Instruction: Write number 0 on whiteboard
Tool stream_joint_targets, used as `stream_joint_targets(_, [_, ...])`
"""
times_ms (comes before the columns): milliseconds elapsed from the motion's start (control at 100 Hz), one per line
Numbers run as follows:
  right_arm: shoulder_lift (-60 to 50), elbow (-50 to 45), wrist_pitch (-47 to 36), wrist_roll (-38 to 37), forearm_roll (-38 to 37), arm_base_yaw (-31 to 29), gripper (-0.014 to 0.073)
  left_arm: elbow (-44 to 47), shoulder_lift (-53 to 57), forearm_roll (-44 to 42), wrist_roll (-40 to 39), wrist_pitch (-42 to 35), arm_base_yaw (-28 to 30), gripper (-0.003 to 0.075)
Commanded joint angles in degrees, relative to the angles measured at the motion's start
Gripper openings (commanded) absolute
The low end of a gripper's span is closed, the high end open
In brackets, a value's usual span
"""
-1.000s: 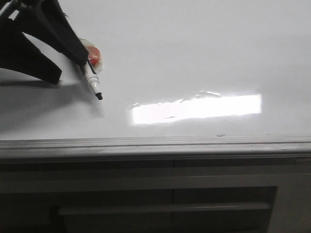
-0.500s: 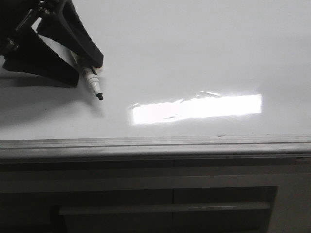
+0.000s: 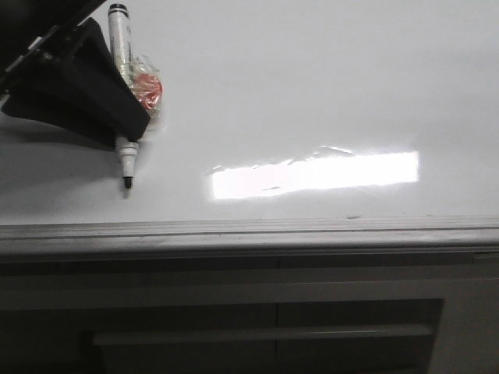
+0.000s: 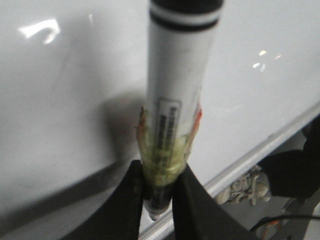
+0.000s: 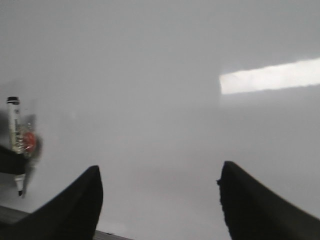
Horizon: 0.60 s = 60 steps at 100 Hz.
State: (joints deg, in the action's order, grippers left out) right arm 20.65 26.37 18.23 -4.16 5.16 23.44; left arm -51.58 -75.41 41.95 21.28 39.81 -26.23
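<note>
The left end effector point(image 3: 117, 132) is clamped on a marker point(image 3: 119, 47) held nearly upright, its tip at or just above the whiteboard point(image 3: 312, 78) near the desk's front-left edge; no number 0 is drawn yet. The marker looks light, stiff and smooth, best held low on its taped barrel, as here. Half a second ago it slanted with its tip further right, while the right end effector point(image 5: 160, 200) hangs open and empty.

Glossy white whiteboard point(image 3: 312, 86), grey edge strip.
</note>
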Motion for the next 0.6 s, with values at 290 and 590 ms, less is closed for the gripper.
stream_joint_targets(290, [23.11, 20.22, 8.61, 23.89, -2.33, 32.95, 0.0433, -2.75, 15.46, -1.60, 45.33, 8.40, -9.69, -0.0020])
stream_joint_targets(590, [38.47, 30.27, 2.88, 23.78, -7.57, 39.22, 0.0435, -2.75, 16.99, -14.62, 45.70, 16.11, -10.57, -0.0020])
